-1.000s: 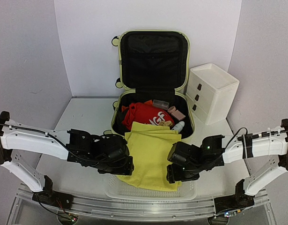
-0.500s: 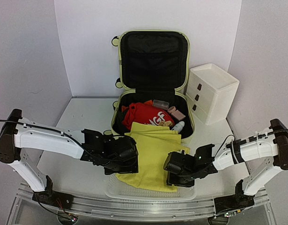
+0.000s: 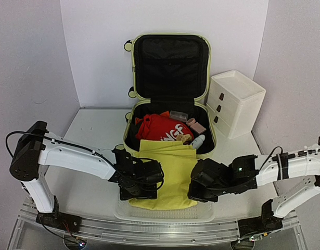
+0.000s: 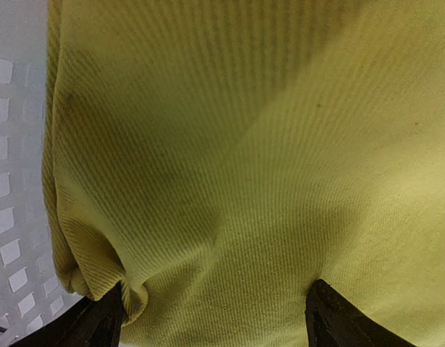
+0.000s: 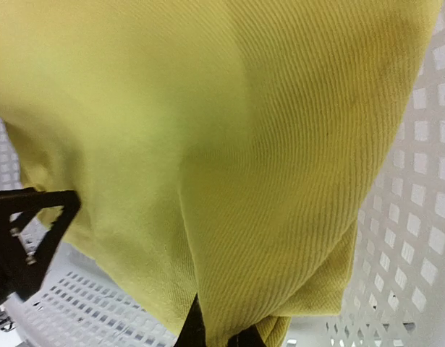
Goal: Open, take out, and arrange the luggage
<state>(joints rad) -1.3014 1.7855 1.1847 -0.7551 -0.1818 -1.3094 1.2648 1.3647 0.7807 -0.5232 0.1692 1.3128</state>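
Observation:
The pale yellow-green luggage (image 3: 132, 78) lies open at the back, lid upright, black lining showing. A yellow cloth (image 3: 167, 166) drapes from its front rim into the white mesh basket (image 3: 207, 212). My left gripper (image 3: 140, 188) presses on the cloth's left side; in the left wrist view the gripper (image 4: 211, 307) is open, its dark fingers (image 4: 100, 323) wide apart with the cloth (image 4: 236, 159) spread between them. My right gripper (image 3: 200, 190) is at the cloth's right edge. In the right wrist view the gripper (image 5: 218, 336) is shut, pinching a fold of the cloth (image 5: 229, 144).
A red shirt (image 3: 162, 127), a small bottle (image 3: 198, 140) and other small items lie inside the suitcase. A white three-drawer box (image 3: 235, 101) stands to its right. Basket mesh (image 5: 417, 217) surrounds the cloth. White walls enclose the table on three sides.
My left arm moved down over the basket. The yellow cloth has drawn in narrower. My right gripper went from open to shut on the cloth's fold; the left stayed open.

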